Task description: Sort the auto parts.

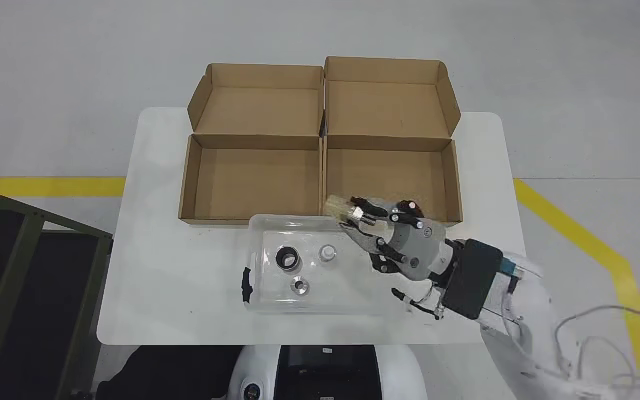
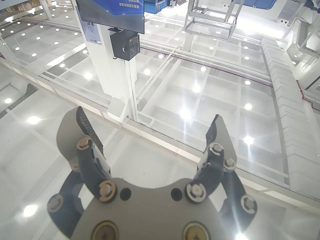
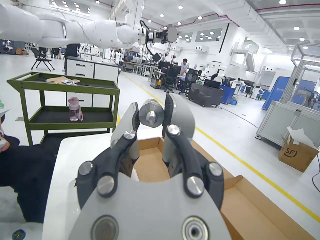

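Auto parts (image 1: 301,288): three in clear bin (image 1: 268,285) on table (image 1: 160,250). Left gripper (image 2: 148,116): fingers apart, aimed at ceiling. Fourth part, metal cylinder (image 3: 151,117), clamped between right gripper (image 1: 350,212) fingers above near wall of right cardboard box (image 1: 390,180), just beyond bin.

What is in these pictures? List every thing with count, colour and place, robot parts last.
table: one, white, before the robot.
boxes: two, brown, open, side by side at the table's far side.
tray: one, clear, on the table in front of the boxes.
loose parts: three, one black ring, two silvery, in the tray.
held part: one, silvery, gripped near the tray's far rim.
cart: one, green, beside the table.
bottle: one, pink, on the cart's middle shelf.
right gripper: one, grey and black, shut on the held part.
left gripper: one, grey and black, open, facing the ceiling.
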